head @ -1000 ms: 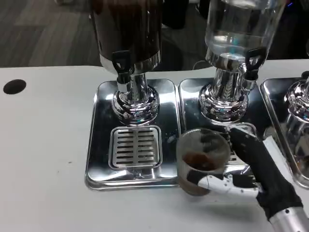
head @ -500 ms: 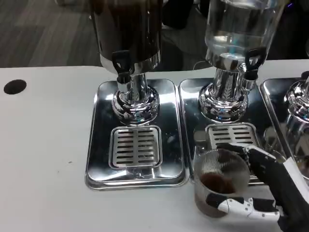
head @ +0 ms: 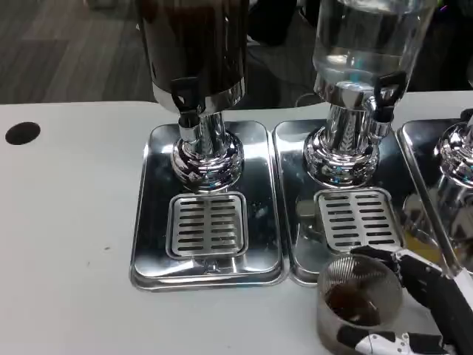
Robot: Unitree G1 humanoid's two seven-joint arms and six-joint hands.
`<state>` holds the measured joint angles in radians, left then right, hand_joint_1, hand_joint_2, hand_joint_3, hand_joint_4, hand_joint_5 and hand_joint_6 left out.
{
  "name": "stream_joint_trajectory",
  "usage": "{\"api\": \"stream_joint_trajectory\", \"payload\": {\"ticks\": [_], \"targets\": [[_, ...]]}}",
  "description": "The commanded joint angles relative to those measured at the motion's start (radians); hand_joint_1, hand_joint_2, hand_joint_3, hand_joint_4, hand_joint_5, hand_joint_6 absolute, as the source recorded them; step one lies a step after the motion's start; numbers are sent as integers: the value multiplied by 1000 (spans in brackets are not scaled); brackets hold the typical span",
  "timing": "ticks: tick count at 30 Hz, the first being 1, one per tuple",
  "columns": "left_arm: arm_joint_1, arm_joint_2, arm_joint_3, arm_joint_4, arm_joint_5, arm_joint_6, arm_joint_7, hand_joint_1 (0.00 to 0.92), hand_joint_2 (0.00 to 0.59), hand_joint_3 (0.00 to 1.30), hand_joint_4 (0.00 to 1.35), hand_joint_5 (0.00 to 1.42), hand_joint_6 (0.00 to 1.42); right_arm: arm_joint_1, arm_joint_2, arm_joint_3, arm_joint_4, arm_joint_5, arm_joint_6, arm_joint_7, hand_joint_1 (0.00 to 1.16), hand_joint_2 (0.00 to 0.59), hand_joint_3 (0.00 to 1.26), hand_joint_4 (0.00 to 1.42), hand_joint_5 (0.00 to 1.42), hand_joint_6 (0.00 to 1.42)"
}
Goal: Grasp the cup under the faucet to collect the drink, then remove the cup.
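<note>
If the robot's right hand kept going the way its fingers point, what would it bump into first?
The right hand points up-left and grips the cup. Pushed on, the cup would probably meet the middle tray first; depth is unclear.

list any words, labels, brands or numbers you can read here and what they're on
None can be read.
The dark drink dispenser, the clear dispenser, the metal drip trays and the cup held by the right hand show no print, label or number.
The black spot on the table is not a sign.
</note>
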<state>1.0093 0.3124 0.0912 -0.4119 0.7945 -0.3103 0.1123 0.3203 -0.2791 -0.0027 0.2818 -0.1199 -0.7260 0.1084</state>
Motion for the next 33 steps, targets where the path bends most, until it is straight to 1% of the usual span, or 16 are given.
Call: {"api": "stream_joint_trajectory", "payload": {"ticks": [1,3,5,10,12,16,20,22,23,25,26,28,29,30,31,33], "targets": [[-4,10,-18,-13,13,21,-25,0,100,314,260,380,599,-16,-4,-26,58,31,-108,-3,824,104,514,532,578,361],[-8,11,-21,-18,14,29,-30,0,100,314,260,380,600,-22,-4,-33,88,32,-138,-5,823,104,512,531,576,361],[-9,12,-21,-26,16,36,-34,0,100,314,260,380,601,-29,-2,-39,120,32,-172,-6,812,100,489,494,545,307],[-14,15,-24,-38,18,53,-44,0,100,314,260,380,602,-40,-7,-39,169,27,-242,-1,771,90,343,331,406,165],[-18,15,-30,-42,22,59,-48,0,100,314,260,380,603,-39,-8,-36,171,28,-253,3,748,84,282,274,353,123],[-27,15,-44,-47,28,71,-53,0,99,314,260,380,603,-37,-11,-33,169,30,-269,7,711,91,238,229,318,104],[-34,15,-51,-49,29,79,-54,0,99,314,260,380,604,-37,-17,-32,150,66,-270,27,650,102,204,192,267,104],[-36,13,-51,-48,26,79,-50,0,99,314,260,380,604,-32,-23,-32,114,129,-247,56,563,145,210,191,261,104],[-37,12,-50,-47,24,78,-47,0,99,314,260,380,604,-29,-26,-33,92,172,-225,74,495,192,247,191,260,114],[-38,10,-47,-47,20,74,-39,0,99,314,260,380,604,-22,-27,-37,54,246,-179,109,442,307,275,191,239,120],[-37,9,-45,-47,18,72,-36,0,99,314,260,380,604,-23,-33,-52,25,296,-138,122,425,358,279,191,226,106],[-37,9,-42,-46,12,67,-31,0,99,314,260,380,604,-32,-50,-92,-28,386,-43,146,382,437,293,191,220,104],[-36,8,-40,-44,7,63,-26,0,99,314,260,380,604,-35,-55,-108,-46,411,-9,155,375,470,294,189,213,86],[-35,8,-37,-41,3,57,-19,0,100,314,260,380,604,-40,-62,-128,-66,457,60,165,372,507,294,181,200,83],[-35,8,-35,-40,0,54,-14,0,100,314,260,380,604,-45,-69,-150,-79,477,111,160,375,533,289,165,174,54],[-35,10,-31,-34,-9,44,-3,0,101,314,260,369,597,-56,-89,-189,-92,453,168,139,388,566,263,118,118,27]]}}
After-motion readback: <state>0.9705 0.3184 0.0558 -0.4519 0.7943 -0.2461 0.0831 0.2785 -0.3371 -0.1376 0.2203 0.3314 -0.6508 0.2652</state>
